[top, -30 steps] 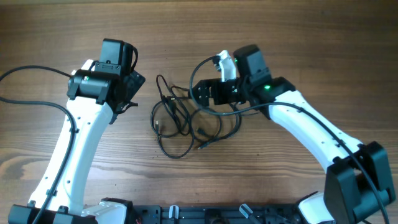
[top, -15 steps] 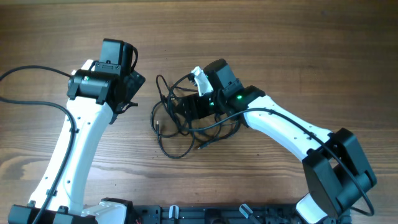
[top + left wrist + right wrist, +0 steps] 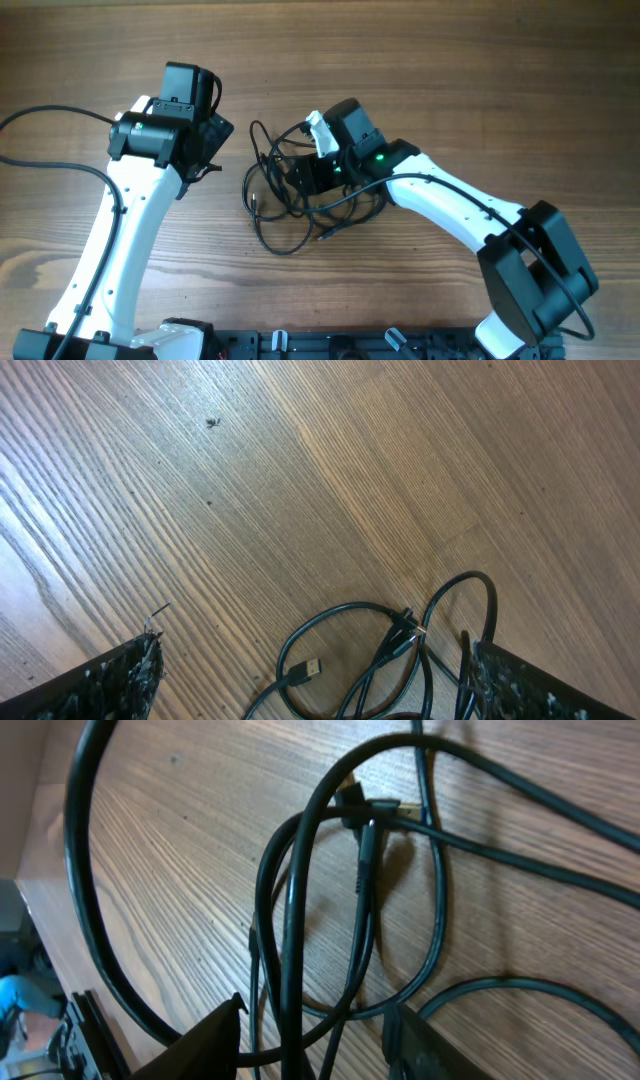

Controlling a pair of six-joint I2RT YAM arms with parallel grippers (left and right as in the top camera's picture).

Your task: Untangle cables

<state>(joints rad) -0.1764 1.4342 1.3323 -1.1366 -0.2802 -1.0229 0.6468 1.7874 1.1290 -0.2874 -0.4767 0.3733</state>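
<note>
The cables [image 3: 258,226] lie in a loose tangle of thin black loops near the middle of the table [image 3: 500,70], between the two arms. In the overhead view the loops cross one another several times, and one long curve sags toward the near edge with a small plug end [image 3: 323,237] at its tip. The right wrist view shows the cables [image 3: 291,920] close up: several strands run side by side, cross under a plug [image 3: 372,812] at the top, and fan out over the wood grain.

The right gripper [image 3: 300,176] hovers over the middle of the tangle. Its fingers [image 3: 212,1038] stand partway apart with a few strands passing between them. Bare wood shows beside the strands, so the pincer is closing but not yet clenched, and nothing is visibly pinched. A green light [image 3: 380,156] glows on the arm just behind it.

The left gripper [image 3: 214,140] is just to the left of the tangle, apart from it. From its wrist camera the fingers [image 3: 125,675] are spread wide and hold nothing. The cables [image 3: 345,607] curl on the table ahead of them, one with a flat metal-tipped plug [image 3: 308,668].

A thicker black wire [image 3: 50,115] loops from the left arm across the left side of the table.
</note>
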